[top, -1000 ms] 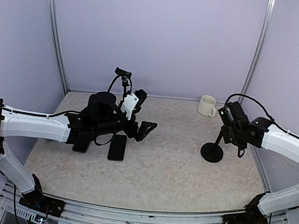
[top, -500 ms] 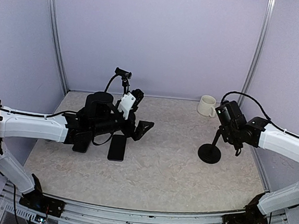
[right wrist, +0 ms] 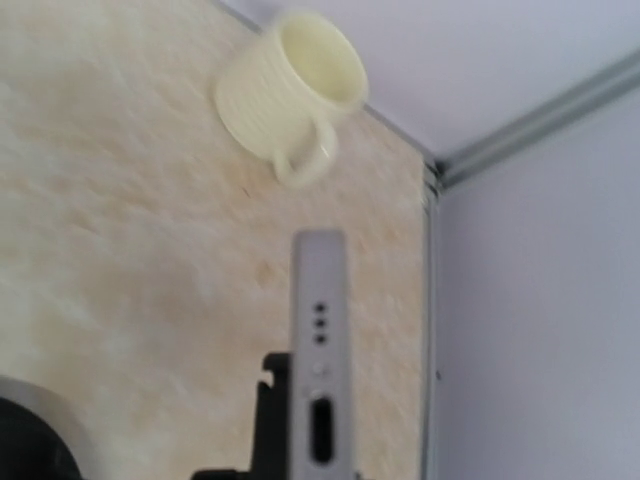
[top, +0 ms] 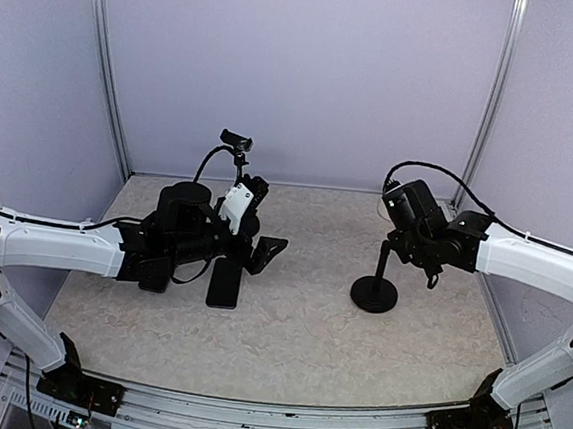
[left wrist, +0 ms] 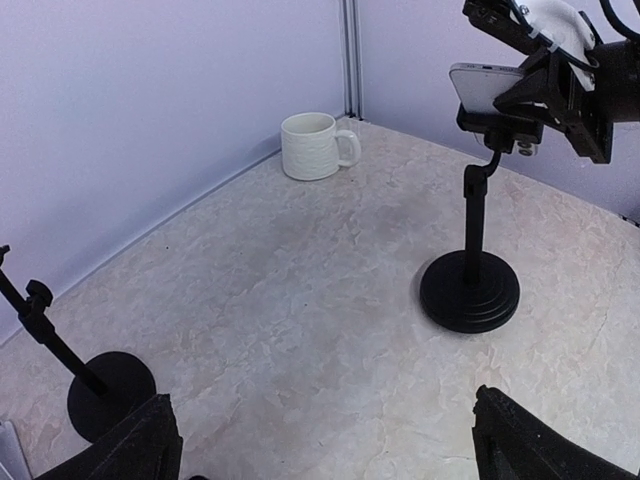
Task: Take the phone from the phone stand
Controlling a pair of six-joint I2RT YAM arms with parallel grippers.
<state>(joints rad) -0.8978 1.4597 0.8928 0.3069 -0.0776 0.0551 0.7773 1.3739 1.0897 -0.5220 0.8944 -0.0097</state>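
Note:
The phone stand (top: 374, 293) has a round black base and a thin pole and stands right of centre on the table; it also shows in the left wrist view (left wrist: 470, 292). A silver phone (left wrist: 486, 86) sits in the stand's top clamp, and its end with the charging port shows in the right wrist view (right wrist: 320, 360). My right gripper (top: 395, 242) is at the top of the stand, shut around the phone; it shows in the left wrist view (left wrist: 535, 72). My left gripper (top: 255, 255) is open and empty, high over the table left of centre, facing the stand.
A cream mug (top: 397, 201) stands at the back right by the wall corner. A black phone (top: 225, 281) lies flat under my left arm. A second thin black stand (top: 236, 148) stands at the back left. Walls close in the table on three sides.
My right gripper has moved left and a little back, and the stand with the phone has slid left with it. My left gripper has drawn back slightly to the left.

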